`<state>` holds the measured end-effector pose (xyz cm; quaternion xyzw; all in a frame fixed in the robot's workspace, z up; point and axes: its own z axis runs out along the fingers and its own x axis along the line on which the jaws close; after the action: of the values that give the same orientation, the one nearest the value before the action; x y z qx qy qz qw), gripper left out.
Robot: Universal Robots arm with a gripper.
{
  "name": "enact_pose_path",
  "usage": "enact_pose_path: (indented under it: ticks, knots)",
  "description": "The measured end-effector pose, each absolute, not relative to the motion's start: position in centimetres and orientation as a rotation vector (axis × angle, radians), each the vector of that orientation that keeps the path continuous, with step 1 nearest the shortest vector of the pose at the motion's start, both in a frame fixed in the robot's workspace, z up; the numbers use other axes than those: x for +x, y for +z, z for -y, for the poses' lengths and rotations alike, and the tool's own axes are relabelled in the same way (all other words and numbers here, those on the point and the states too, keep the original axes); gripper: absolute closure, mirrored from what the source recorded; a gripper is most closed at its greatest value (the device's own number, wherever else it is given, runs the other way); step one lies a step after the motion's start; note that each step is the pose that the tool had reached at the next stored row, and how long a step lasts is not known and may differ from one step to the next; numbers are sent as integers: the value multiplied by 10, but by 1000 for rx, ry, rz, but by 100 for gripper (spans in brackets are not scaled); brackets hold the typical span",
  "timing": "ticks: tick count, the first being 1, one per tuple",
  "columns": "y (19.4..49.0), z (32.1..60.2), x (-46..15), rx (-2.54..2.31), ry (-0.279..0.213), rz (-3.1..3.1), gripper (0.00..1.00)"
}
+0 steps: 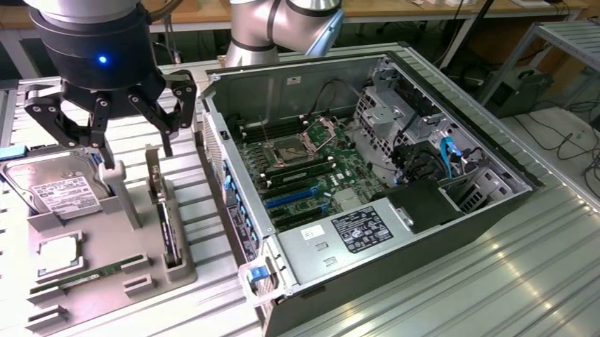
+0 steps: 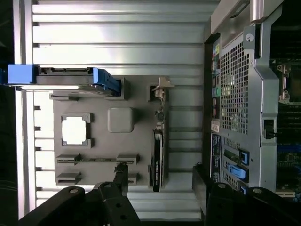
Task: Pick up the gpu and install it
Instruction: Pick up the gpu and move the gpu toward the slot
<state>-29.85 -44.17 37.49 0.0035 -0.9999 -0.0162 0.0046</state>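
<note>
Nearest the exterior camera, a grey holder is sitting on the ribbed metal counter. It is carrying a long narrow RAM stick and a square processor at its near end.

Along the holder's edge toward the exterior view's right, the gpu is standing on its long edge in a slot. From here it is showing as a thin dark card seen edge-on, with its pale metal bracket rising at the far end. In the wrist view the gpu is appearing as a narrow dark strip with a black bulk on one face, and its colour is hard to tell.

Just beyond, the jaws are hanging spread wide and gripping nothing. They are hovering over the far part of the holder, beside a silver hard drive propped at the exterior view's left. The black fingers are pointing down to either side of the bracket end without touching it. In the wrist view the gpu is lying lengthwise in line with the gap between the two fingers, touching neither.

Farther toward the exterior view's right, an open computer case is lying on its side, exposing a motherboard with blue slots. Behind it, the grey arm is bending over the scene.
</note>
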Motion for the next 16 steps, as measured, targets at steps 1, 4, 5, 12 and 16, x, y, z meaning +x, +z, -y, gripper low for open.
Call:
enact_pose_path:
  ticks: [1,4,5,12,16]
  knots:
    - [374,442,-299,14,-51,3128,34]
    - [371,441,-298,26,-50,3113,34]
    - [370,441,-298,29,-50,3108,34]
    - [363,441,-298,39,-51,3082,34]
    - [356,441,-298,39,-50,3080,34]
